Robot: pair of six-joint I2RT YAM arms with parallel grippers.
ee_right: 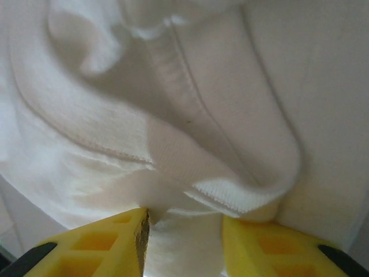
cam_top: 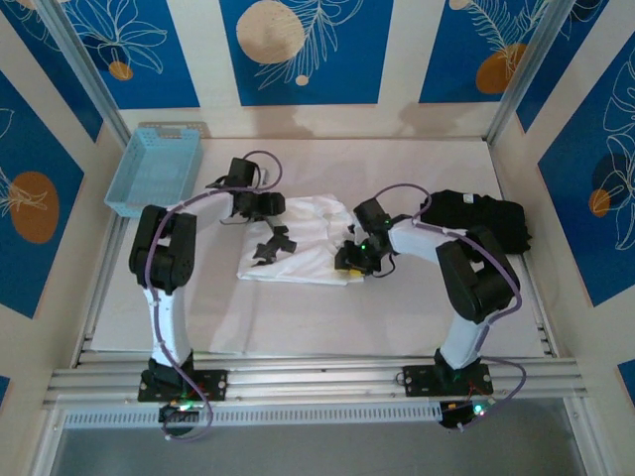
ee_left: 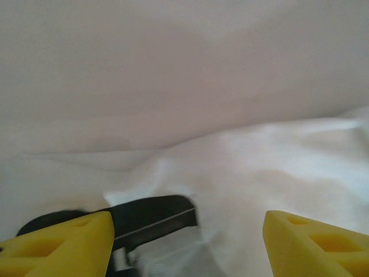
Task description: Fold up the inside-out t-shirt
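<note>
While the t-shirt (cam_top: pixel 310 230) lies crumpled at the middle of the surface (cam_top: pixel 298 317), the left hand (cam_top: pixel 272 203) is held low over its left part, fingers wide apart. The right hand (cam_top: pixel 352 260) is set at its right edge, fingers partly apart, with a hemmed fold lying between them.

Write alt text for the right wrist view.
Close-up of the white t-shirt, its ribbed hem and stitched seams bunched in folds. The right hand sits at the bottom edge, its two yellow fingers apart with cloth between them.
</note>
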